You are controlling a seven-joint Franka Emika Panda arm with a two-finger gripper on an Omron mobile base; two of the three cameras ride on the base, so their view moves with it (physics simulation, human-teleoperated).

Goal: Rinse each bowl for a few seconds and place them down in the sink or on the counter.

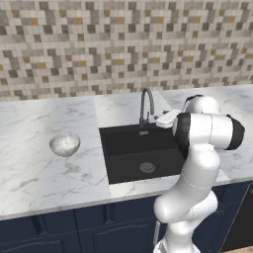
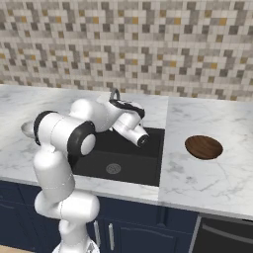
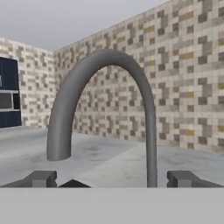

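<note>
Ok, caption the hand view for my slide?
Open fingers face the grey gooseneck faucet against the mosaic wall.

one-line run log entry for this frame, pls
gripper: open, empty, facing faucet | speckled bowl: counter left of sink | brown bowl: counter right of sink | neither bowl picked up yet

Speckled grey-white bowl [image 1: 64, 144], dark brown bowl [image 2: 203, 147], black sink [image 1: 141, 153].

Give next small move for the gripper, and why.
Probably turn the open gripper away from the faucet toward the wooden bowl: it still faces the spout, holds nothing, and both bowls, speckled bowl and wooden bowl, sit untouched on the counter.
</note>
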